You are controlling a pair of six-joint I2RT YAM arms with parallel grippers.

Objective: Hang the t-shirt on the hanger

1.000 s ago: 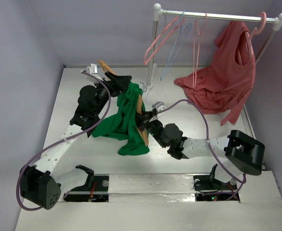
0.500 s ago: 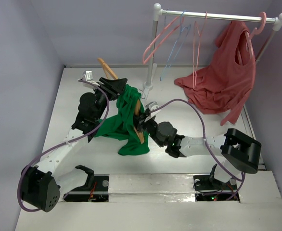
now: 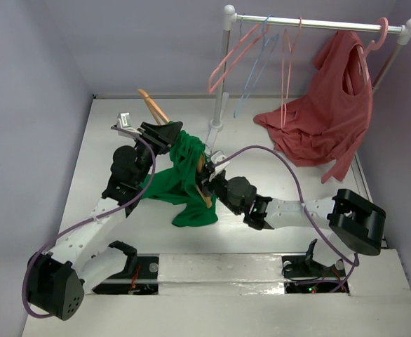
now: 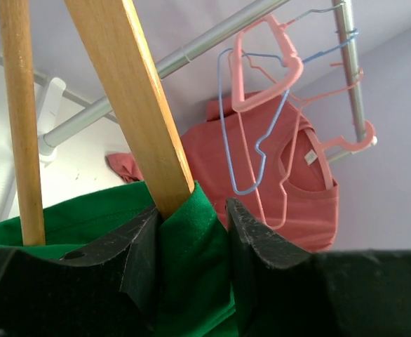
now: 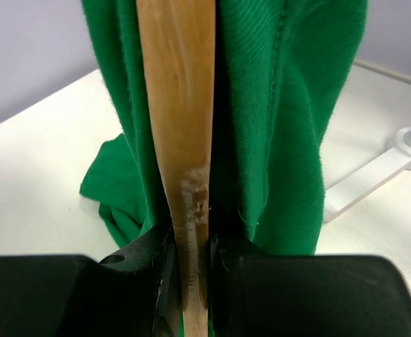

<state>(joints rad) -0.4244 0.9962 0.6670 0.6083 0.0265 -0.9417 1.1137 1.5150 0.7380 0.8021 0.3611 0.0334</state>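
Right gripper (image 5: 191, 242) clamps the smooth curved wood hanger (image 5: 177, 105), tip poking out left of the rack (image 3: 318, 24), left gripper (image 4: 191, 225) pinches the soft shirt (image 3: 181, 179).

Left strip: bare surface (image 3: 104, 137) between the wall (image 3: 30, 140) and the left arm (image 3: 125, 168); passable.
Centre: t-shirt (image 3: 181, 186) draped over the hanger (image 3: 153, 107), left arm on one side, right arm (image 3: 283, 210) on the other; blocked.
Rear centre: rack post (image 3: 224, 70), just behind the t-shirt.
Rear right: red garment (image 3: 325, 119) hanging from the rail (image 3: 318, 25) onto the surface; thin hangers (image 4: 292, 68) dangling beside it.
Right middle: open surface crossed by a looping cable (image 3: 261, 147).
Front: bare strip between t-shirt and arm bases.
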